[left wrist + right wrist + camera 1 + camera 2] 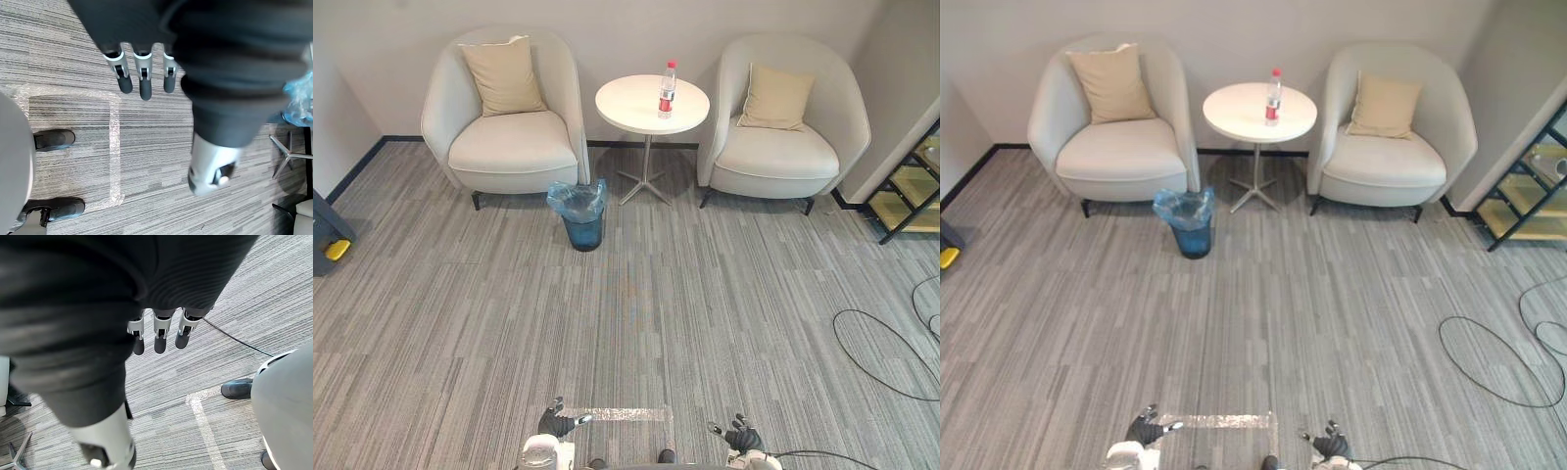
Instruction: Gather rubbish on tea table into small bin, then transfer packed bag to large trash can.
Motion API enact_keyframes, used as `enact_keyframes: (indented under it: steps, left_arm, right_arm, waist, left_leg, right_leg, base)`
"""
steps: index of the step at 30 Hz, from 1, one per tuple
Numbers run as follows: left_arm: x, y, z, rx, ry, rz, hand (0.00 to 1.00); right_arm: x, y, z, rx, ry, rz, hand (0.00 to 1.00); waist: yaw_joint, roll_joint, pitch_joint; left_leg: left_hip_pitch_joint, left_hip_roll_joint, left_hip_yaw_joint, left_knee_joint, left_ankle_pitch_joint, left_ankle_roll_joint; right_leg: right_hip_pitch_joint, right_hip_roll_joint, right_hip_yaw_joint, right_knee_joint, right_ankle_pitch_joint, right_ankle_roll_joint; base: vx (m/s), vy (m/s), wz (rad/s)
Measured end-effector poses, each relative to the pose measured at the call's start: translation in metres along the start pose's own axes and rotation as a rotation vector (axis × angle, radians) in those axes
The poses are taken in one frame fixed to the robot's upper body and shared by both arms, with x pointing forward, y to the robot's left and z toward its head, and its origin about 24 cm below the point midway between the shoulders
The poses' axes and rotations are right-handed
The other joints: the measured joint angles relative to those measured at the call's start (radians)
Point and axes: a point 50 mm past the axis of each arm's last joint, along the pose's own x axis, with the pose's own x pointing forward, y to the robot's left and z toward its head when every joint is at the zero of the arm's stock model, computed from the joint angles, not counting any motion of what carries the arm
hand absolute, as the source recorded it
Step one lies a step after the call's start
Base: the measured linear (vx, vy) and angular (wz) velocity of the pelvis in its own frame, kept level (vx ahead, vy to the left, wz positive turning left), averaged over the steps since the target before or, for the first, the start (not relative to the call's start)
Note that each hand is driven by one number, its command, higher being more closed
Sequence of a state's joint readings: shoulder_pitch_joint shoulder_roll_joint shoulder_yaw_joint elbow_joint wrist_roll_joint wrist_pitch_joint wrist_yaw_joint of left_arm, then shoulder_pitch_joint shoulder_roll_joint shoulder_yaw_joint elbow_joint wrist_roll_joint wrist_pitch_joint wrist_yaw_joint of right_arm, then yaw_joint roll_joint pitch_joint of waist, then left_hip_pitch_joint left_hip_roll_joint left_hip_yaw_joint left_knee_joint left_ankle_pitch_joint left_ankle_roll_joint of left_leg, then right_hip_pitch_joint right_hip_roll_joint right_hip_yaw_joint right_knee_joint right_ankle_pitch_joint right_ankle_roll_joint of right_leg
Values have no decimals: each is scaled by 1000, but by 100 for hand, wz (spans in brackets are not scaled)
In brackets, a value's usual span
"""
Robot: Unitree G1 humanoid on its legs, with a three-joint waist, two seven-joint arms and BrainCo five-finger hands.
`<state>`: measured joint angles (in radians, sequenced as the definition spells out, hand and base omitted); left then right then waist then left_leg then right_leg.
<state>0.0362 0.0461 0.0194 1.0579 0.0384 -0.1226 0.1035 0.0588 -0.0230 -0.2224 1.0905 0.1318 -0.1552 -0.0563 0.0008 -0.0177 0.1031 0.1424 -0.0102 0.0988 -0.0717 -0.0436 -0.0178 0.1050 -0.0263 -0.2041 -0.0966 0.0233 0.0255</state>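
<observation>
Your left hand and right hand hang at the bottom edge of the head view, fingers straight and loose, holding nothing. The plastic bottle stands upright on the round white table, upper middle, between two rounded cream armchairs. The small bin, lined with a crinkly blue bag, sits on striped grey carpet just lower left of the table.

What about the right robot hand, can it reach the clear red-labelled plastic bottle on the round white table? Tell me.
No, probably not yet: the open right robot hand hangs low, a stretch of grey carpet away from the clear red-labelled plastic bottle on the round white table. Nothing blocks the way.
</observation>
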Motion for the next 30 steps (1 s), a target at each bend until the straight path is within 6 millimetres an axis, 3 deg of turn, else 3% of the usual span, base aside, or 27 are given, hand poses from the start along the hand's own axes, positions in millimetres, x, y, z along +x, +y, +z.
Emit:
enact_keyframes:
  steps: [30]
  left_arm:
    - [1,-2,-1,4,19,-31,0]
  right_arm:
    - [2,-3,0,27,22,3,0]
  waist:
    - [-1,12,9]
  left_leg:
    - [-1,10,27,5,-8,-7]
  right_leg:
    - [-4,9,28,0,1,-1]
  base:
    - [-1,-3,-2]
